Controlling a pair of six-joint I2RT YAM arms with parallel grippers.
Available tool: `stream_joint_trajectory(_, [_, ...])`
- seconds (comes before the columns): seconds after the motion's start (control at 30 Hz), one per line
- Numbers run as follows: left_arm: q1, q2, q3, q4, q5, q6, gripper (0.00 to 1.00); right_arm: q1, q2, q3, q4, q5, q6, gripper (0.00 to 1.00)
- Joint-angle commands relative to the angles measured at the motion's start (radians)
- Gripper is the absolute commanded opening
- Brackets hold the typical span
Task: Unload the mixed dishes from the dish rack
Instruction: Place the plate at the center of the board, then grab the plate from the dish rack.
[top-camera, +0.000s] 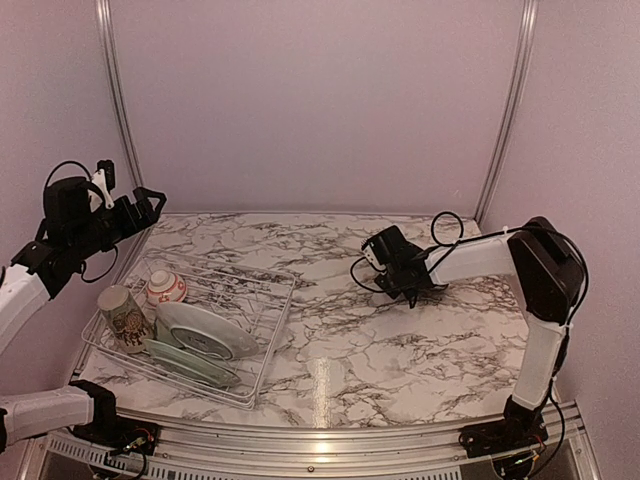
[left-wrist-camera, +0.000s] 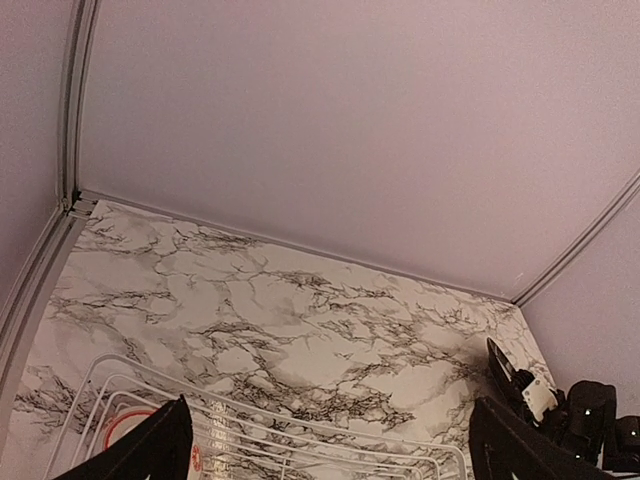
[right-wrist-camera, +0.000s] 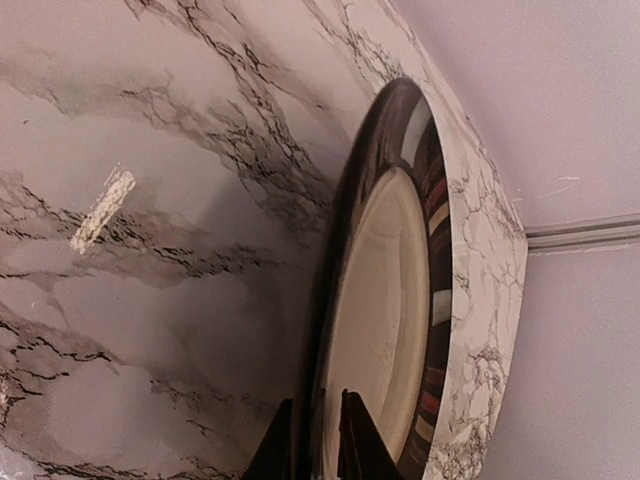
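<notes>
**Operator:** What is the state of the right gripper (right-wrist-camera: 316, 410)?

**Technician:** It is clenched. Its two fingers pinch the rim of the large black plate (right-wrist-camera: 385, 300), one finger on each face.

**Operator:** Where is that plate?

**Technician:** It is outside the dish rack (top-camera: 245, 290), over the right half of the marble table (top-camera: 340, 350) and well apart from the rack. The right wrist view shows the glossy plate close against the marble. Whether it rests on the surface cannot be told.

**Operator:** What is the state of the left gripper (top-camera: 147, 206)?

**Technician:** It is released. The jaws stand wide apart and hold nothing. The gripper is raised near the far left corner of the table, beyond the far left corner of the rack.

**Operator:** What is in the rack?

**Technician:** The dishes in it are spread across most of its width.
- The cream mug (top-camera: 125, 318) lies tilted at the left edge.
- The small red-and-white bowl (top-camera: 165, 288) sits just beside the mug, on its far side.
- A pale green plate (top-camera: 205, 330) leans to the right of the mug.
- A second pale green plate (top-camera: 195, 362) lies along the near rim, just beside the first.
</notes>
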Motion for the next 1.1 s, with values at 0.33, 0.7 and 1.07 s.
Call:
stream_joint_trajectory(0.33, [0.005,0.018,-0.005,0.017,0.02,-0.006,0.99,0.019,-0.103,-0.02,0.04,-0.313,0.124,0.76])
stream_joint_trajectory(0.7, [0.005,0.053,-0.011,0.04,0.044,-0.034,0.99,0.018,-0.275,-0.066,0.091,-0.782,0.293,0.77])
stream_joint_trajectory(1.07, [0.005,0.102,0.047,0.001,0.083,-0.013,0.99,0.064,-0.297,-0.009,0.15,-0.938,0.424,0.76])
